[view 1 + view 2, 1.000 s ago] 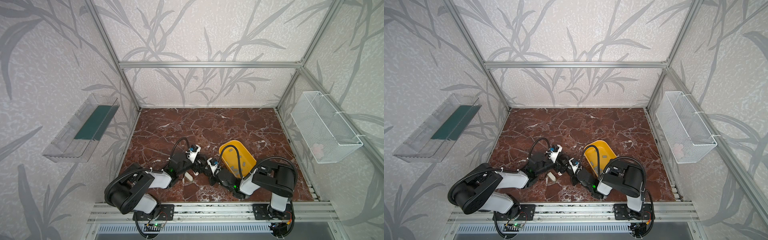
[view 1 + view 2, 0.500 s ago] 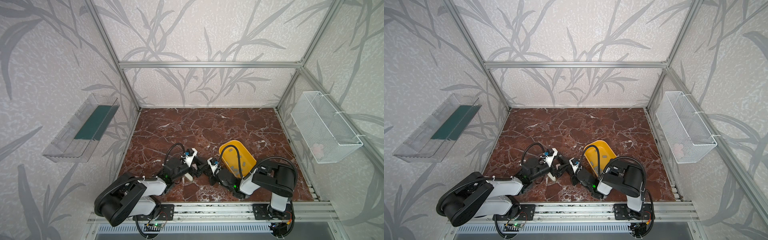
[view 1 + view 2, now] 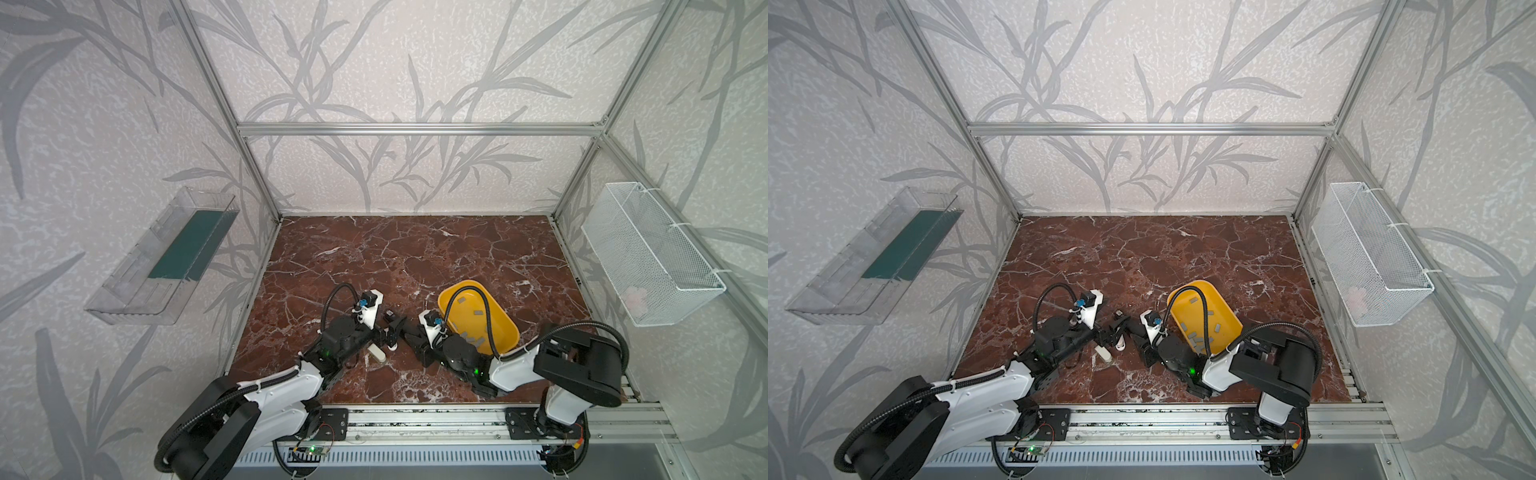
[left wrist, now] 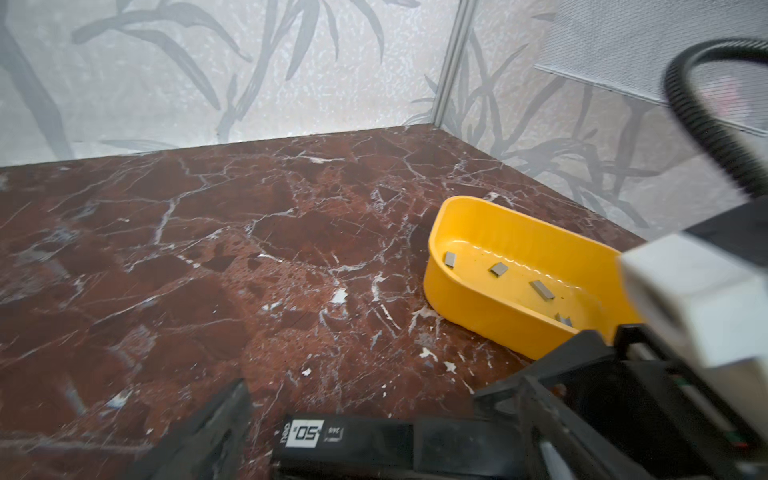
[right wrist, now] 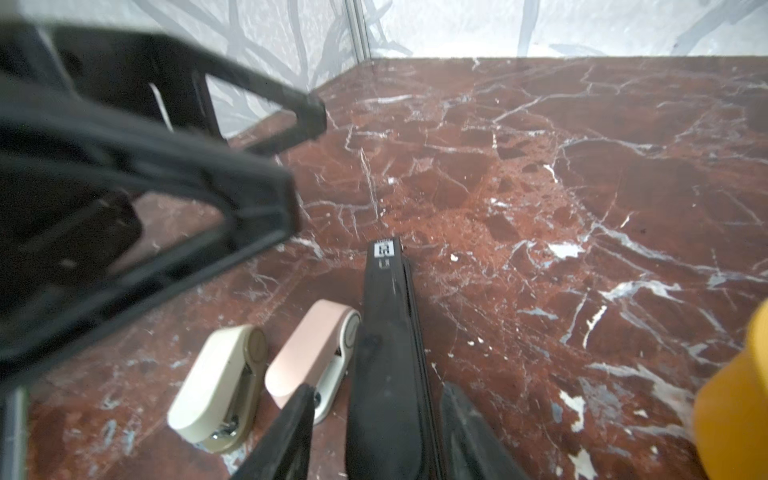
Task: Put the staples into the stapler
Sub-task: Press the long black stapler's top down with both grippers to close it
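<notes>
Small, flat, grey staple strips (image 4: 498,269) scattered loose, lying flat across the floor of a yellow tray (image 4: 457,307) at near right; long, slim black stapler (image 5: 386,353) with a white label at its far tip, just left of that tray, near centre.
</notes>
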